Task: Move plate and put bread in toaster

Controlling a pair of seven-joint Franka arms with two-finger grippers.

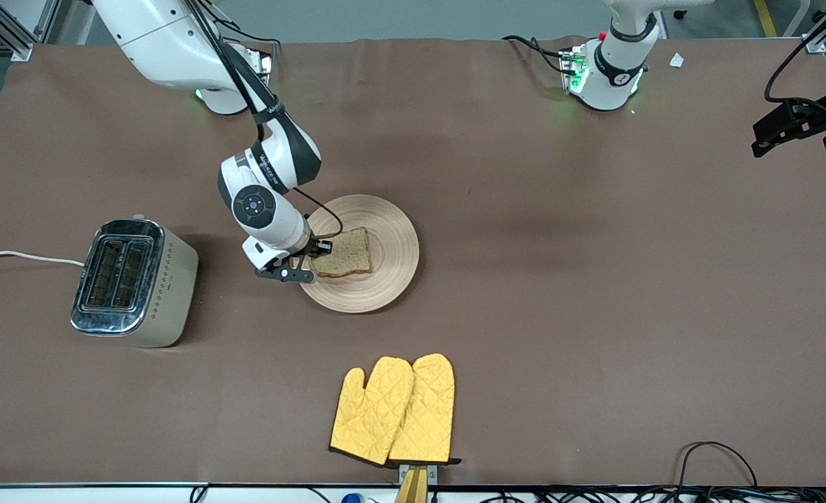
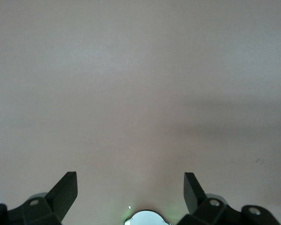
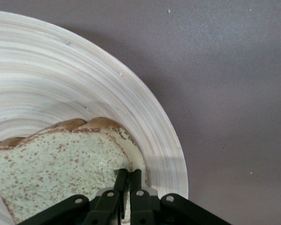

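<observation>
The round beige plate lies mid-table, with the speckled bread flat on it. My right gripper is down at the bread's edge on the side toward the toaster. In the right wrist view its fingertips pinch the slice's crust edge over the plate's rim, so it is shut on the bread. The cream and chrome toaster stands toward the right arm's end of the table, slots up. My left gripper hangs open over bare table at the left arm's end and waits.
A pair of yellow oven mitts lies nearer the front camera than the plate, by the table's edge. The toaster's white cord runs off the table's end. Brown tabletop lies between plate and toaster.
</observation>
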